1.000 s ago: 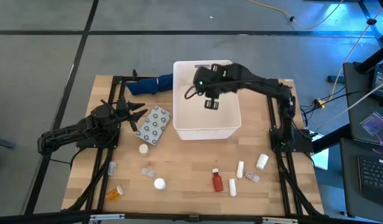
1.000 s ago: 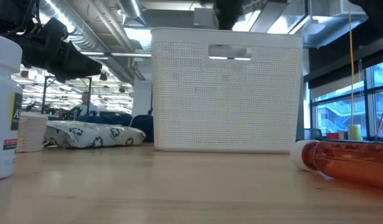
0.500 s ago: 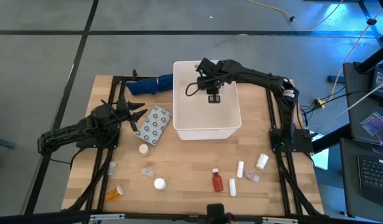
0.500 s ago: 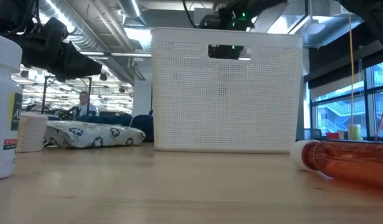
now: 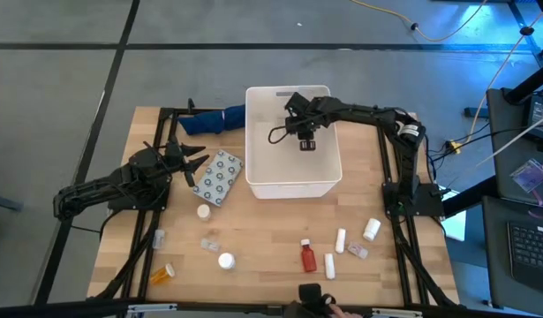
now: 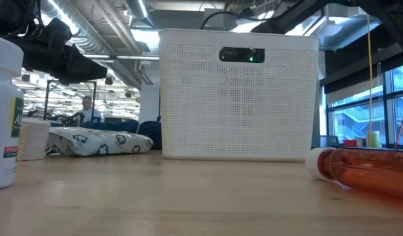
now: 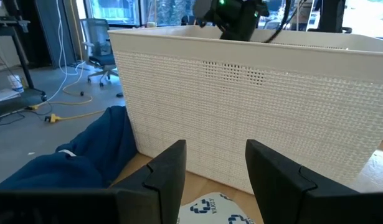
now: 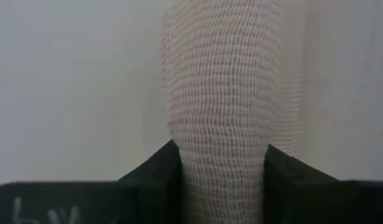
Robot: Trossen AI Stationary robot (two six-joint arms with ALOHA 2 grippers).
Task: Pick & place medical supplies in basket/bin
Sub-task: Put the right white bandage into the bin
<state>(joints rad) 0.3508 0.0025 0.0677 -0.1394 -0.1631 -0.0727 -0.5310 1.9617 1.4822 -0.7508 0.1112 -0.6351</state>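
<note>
Inside the large white rectangular plastic tub (image 5: 289, 181), your right end effector (image 5: 306, 144) pinches a beige woven gauze roll (image 8: 223, 106) between its two dark fingers (image 8: 155, 171). The tub stands at the far middle of the wooden table (image 5: 262, 238). Your left end effector (image 5: 193, 163) waits with fingers apart, just beside the pale printed soft packet, left of the tub.

Overhead view evenly lit, shadows soft. Low view: bright ceiling strip lights (image 6: 70, 19) behind, near bottle (image 6: 3, 111) out of focus. Right wrist view: gauze roll (image 8: 222, 106) slightly blurred.
</note>
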